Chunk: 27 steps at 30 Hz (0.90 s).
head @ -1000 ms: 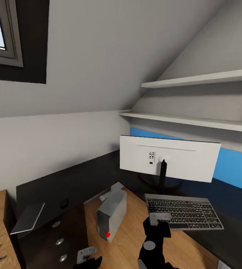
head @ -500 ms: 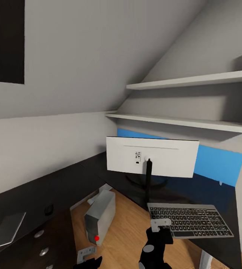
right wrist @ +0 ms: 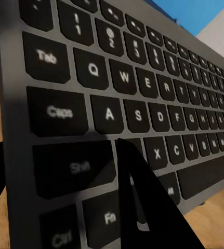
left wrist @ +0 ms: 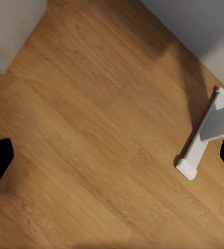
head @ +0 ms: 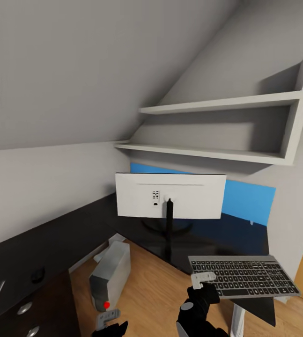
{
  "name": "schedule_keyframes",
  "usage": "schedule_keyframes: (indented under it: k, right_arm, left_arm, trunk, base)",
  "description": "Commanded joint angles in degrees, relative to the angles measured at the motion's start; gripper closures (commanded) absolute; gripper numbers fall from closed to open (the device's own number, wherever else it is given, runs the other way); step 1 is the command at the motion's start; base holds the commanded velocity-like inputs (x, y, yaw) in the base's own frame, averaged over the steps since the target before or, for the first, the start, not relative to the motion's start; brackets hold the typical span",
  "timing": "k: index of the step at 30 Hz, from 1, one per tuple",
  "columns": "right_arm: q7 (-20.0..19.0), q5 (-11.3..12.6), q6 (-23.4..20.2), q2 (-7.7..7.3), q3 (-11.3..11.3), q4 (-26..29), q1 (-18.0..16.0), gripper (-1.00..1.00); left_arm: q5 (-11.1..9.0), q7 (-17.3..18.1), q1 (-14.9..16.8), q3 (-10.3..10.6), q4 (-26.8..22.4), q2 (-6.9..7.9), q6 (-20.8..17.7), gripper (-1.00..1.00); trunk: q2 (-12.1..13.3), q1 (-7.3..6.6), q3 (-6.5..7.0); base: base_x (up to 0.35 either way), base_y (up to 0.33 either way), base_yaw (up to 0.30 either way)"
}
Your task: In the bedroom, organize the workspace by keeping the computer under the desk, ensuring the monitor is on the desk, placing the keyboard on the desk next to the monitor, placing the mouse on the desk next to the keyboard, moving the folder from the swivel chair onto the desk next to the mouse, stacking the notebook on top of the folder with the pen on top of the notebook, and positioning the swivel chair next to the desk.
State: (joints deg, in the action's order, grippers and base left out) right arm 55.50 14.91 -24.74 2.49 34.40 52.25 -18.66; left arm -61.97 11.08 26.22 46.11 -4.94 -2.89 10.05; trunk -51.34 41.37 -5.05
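Clamping keyboard (head: 244,276) edge, right gripper (head: 203,279) clenched; left gripper (head: 108,319) state unclear

View panned right, keyboard (head: 243,277) carried right

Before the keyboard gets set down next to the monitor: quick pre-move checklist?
1. Right gripper jaws shut on the keyboard at its near-left corner: ok.
2. Keyboard resting on the desk: not ok, it is held in the air.
3. Monitor upright on the desk: ok.
4. Computer on the floor under the desk: not ok, it stands on open floor.
5. Left gripper free: ok, over bare floor.
6. Mouse position: on the left wing of the desk.
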Motion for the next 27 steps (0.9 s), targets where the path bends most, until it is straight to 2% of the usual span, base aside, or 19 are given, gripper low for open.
schedule_keyframes:
  k: [1,12,27]
  right_arm:
    - [0.4,0.2,-0.5,-0.03,0.2,-0.1,-0.1,1.0]
    - [-0.7,0.2,-0.6,-0.03,0.3,-0.3,-0.2,1.0]
    - [-1.0,0.0,-0.9,0.6,0.7,-0.1,-0.2,1.0]
  left_arm:
    - [-0.6,0.3,0.1,0.5,0.1,-0.01,0.2,-1.0]
    - [-0.6,0.3,0.1,0.5,0.1,-0.01,0.2,-1.0]
    - [-0.6,0.3,0.1,0.5,0.1,-0.01,0.2,-1.0]
  trunk:
    - [-0.1,0.01,-0.05]
    - [-0.1,0.01,0.32]
    - [-0.1,0.01,0.35]
  base:
    - [0.0,0.0,-0.246]
    - [0.0,0.0,-0.227]
    - [0.0,0.0,-0.016]
